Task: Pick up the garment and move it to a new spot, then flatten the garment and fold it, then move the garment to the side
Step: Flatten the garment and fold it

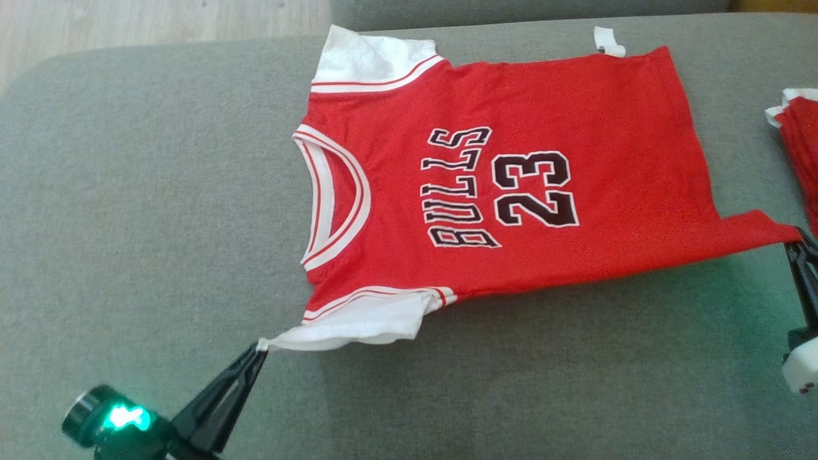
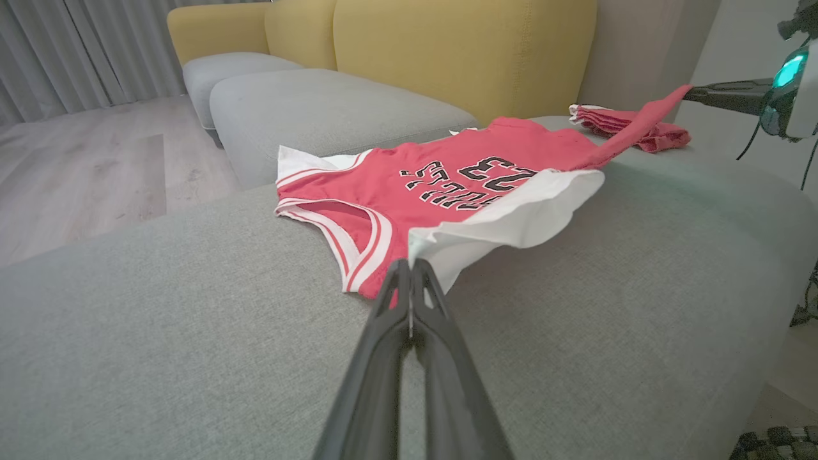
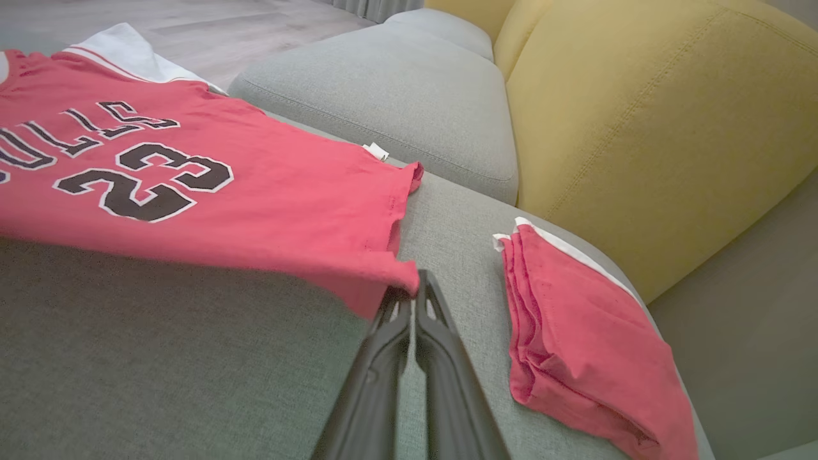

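Note:
The garment (image 1: 511, 185) is a red jersey with white sleeves and black "BULLS 23" lettering, spread face up on a grey sofa cushion (image 1: 128, 223), neck toward the left. My left gripper (image 1: 261, 348) is shut on the tip of the near white sleeve (image 2: 511, 220), lifting that edge off the cushion. At the right edge, my right gripper (image 1: 797, 241) is shut on the near hem corner (image 3: 396, 281), pulled out into a point. The near edge of the garment (image 2: 460, 185) hangs stretched between both grippers, while its far side rests on the cushion.
A folded red cloth (image 3: 575, 345) lies on the cushion just right of the garment's hem. Yellow sofa backrests (image 3: 639, 128) rise behind it. More grey cushions (image 2: 319, 108) sit beyond, with wooden floor (image 2: 83, 172) past the sofa's left end.

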Robot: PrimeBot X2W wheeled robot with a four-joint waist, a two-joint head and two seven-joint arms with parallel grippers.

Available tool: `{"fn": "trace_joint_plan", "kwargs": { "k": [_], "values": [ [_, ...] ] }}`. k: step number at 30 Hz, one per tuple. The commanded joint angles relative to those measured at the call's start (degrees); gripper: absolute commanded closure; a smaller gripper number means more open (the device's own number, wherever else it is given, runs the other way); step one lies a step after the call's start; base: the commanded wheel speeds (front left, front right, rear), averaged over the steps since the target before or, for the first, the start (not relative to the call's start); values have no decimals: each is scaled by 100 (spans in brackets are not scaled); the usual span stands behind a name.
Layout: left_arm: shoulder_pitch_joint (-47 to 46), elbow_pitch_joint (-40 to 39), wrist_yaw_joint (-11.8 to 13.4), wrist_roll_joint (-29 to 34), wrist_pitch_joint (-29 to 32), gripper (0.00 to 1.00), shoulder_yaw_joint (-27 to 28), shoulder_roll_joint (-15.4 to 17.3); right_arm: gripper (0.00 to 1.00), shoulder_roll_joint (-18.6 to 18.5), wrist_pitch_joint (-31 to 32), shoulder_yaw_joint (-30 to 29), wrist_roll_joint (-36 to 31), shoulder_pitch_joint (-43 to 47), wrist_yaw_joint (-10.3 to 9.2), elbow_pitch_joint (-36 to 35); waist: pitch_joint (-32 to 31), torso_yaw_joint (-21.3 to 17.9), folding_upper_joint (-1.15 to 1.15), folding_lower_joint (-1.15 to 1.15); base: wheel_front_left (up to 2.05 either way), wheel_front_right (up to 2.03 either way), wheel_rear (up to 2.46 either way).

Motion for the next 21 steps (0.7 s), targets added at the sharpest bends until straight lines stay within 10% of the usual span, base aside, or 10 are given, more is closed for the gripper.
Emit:
{"fn": "trace_joint_plan", "kwargs": {
  "k": [1,21],
  "values": [
    [-461,-66,0,91,-6,100,241,186,100,-145,69,-81,-45,-56,37,-219,22,45,0,0,0,0,0],
    [-4520,2192,-292,659,-10,100,-741,-313,100,140,732,293,-158,-1892,37,553,952,-14,0,0,0,0,0]
  ]
}}
